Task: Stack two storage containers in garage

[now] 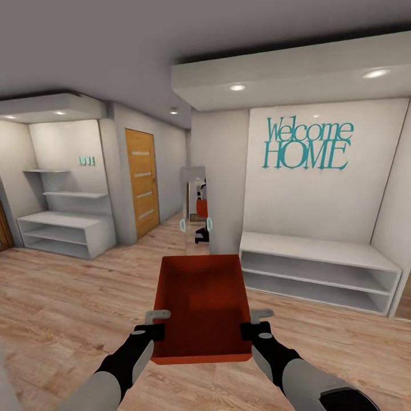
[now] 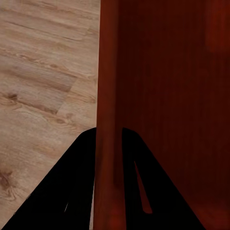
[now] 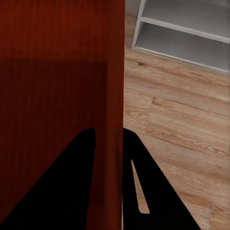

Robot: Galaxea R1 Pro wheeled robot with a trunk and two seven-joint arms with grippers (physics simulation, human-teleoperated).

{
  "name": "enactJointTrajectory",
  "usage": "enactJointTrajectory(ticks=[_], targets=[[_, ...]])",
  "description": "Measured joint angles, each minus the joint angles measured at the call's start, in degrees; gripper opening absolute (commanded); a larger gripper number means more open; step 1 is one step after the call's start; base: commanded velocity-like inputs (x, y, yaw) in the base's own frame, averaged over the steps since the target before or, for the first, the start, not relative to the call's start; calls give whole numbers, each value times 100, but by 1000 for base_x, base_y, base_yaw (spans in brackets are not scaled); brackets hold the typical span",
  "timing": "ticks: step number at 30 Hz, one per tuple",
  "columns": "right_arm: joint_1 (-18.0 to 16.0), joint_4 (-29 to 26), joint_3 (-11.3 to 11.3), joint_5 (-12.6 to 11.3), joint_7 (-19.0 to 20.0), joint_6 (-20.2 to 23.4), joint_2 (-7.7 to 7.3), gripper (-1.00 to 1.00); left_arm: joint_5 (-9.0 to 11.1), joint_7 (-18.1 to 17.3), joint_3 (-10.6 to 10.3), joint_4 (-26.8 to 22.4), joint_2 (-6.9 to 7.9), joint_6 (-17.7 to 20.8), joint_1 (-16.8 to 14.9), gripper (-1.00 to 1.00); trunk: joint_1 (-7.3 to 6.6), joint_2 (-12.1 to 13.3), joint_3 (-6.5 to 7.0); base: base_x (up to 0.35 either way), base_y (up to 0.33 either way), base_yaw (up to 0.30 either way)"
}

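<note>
I hold one red-orange storage container (image 1: pixel 201 305) out in front of me, level above the light wood-plank flooring, its open top upward. My left gripper (image 1: pixel 153 325) is shut on its left wall, and my right gripper (image 1: pixel 255 324) is shut on its right wall. The left wrist view looks down the left wall (image 2: pixel 106 110) running between the two dark fingers (image 2: pixel 62 191). The right wrist view has the right wall (image 3: pixel 115 96) pinched the same way between its fingers (image 3: pixel 153 191). The inside of the container is bare.
A white low bench shelf (image 1: pixel 317 271) under the "Welcome HOME" lettering stands ahead on the right. A white stepped shelf unit (image 1: pixel 63 228) fills the left alcove. A wooden door (image 1: pixel 141 181) and a narrow mirror (image 1: pixel 195 211) lie straight ahead down the hall.
</note>
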Motion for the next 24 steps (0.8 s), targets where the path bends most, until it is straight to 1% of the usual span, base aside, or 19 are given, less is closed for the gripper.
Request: enactJointTrajectory(ticks=[7,16,24], targets=[[0,0,-1,1,-4,1,4,-100,-1,-7,3,0,4,1,0,-100,0,0,0,324,0,24],[0,-1,0,1,1,2,0,-100,-2,2,3,-2,-1,1,1,-100,0,0,0,324,0,225],[0,-2,5,-3,4,0,-5,-100,-3,6,3,0,-6,-1,0,-100,0,0,0,324,0,30]])
